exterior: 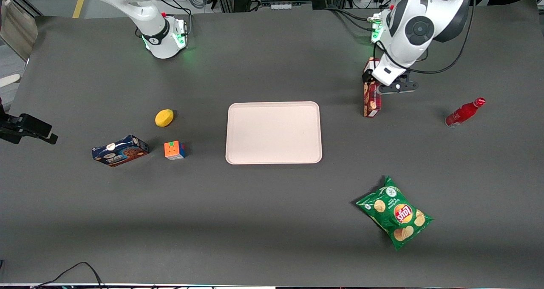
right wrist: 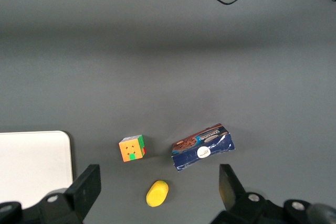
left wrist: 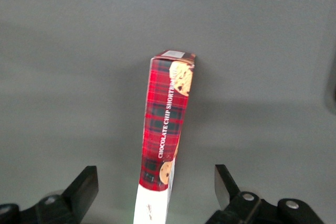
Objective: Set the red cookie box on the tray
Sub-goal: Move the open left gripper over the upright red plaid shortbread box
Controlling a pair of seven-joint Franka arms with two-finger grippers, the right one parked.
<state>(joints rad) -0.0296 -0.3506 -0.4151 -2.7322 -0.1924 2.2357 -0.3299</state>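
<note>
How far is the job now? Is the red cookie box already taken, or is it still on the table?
Nothing is placed yet: the tray holds nothing. In hand: the gripper is over the red cookie box, fingers open on either side of it, not gripping; the box lies on the table, beside the tray toward the working arm's end. Left: close on the box, lift it, carry it over and set it on the tray.

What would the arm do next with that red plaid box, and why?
Probably lower and close. The gripper is open, its fingers standing apart on either side of the red cookie box without touching it. The box lies on the table, away from the tray, so it needs gripping first.
</note>
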